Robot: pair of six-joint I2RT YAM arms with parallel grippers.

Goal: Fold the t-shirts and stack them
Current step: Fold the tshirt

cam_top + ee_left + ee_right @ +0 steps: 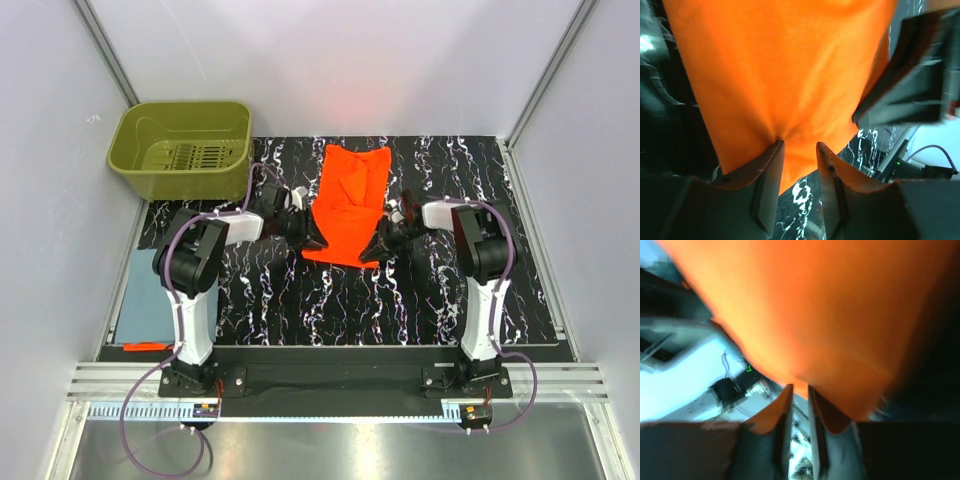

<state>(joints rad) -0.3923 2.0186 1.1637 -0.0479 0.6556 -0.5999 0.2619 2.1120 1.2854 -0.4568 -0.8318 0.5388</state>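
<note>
The orange t-shirt lies folded into a long strip on the black marbled mat, collar end far. Its near end lies on the mat. My left gripper is at the near left corner and my right gripper at the near right corner. In the left wrist view the left gripper is part open over puckered orange cloth. In the right wrist view the right gripper, jaws almost together, is at the cloth's edge. The blue-grey t-shirt lies folded flat at the left, beside the left arm.
The olive-green basket stands at the far left corner. The black mat stretches toward the arm bases. White walls enclose the table on three sides. A small orange-red strip lies at the blue-grey shirt's near edge.
</note>
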